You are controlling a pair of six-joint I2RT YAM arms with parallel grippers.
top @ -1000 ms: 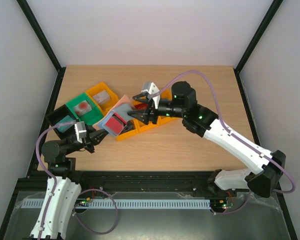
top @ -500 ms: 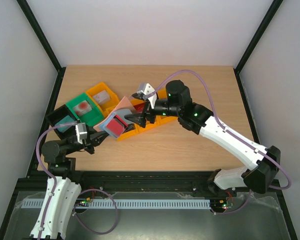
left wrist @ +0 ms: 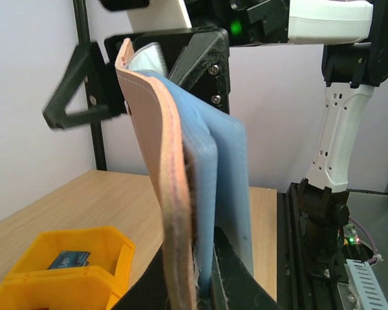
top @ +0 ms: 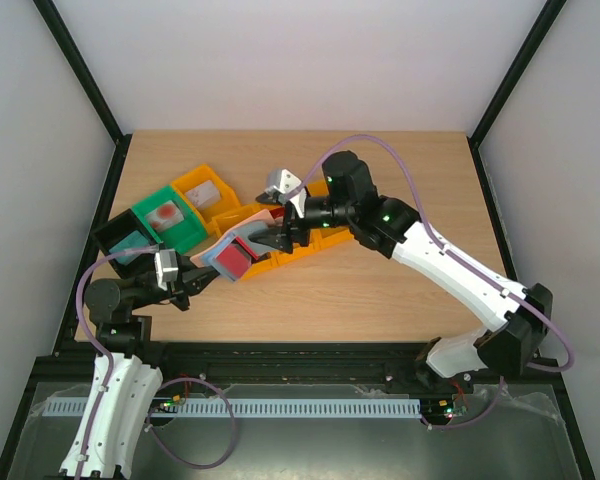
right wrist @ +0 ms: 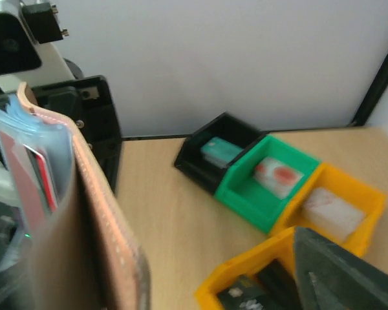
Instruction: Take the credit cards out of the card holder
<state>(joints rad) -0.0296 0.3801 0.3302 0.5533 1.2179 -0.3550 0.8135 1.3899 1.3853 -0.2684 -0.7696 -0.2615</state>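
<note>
Right fingers, spread, reached the card holder that left fingers clamp.

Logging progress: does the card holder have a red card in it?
Yes, a red card shows inside the card holder's light blue pocket.

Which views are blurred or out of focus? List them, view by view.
Top external: sharp, evenly lit. Left wrist: card holder close, its top edge soft. Right wrist: card holder blurred in the foreground, green bin behind also soft.

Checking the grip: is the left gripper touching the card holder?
Touching. Left wrist view: the left gripper pinches the card holder along its bottom edge.
</note>
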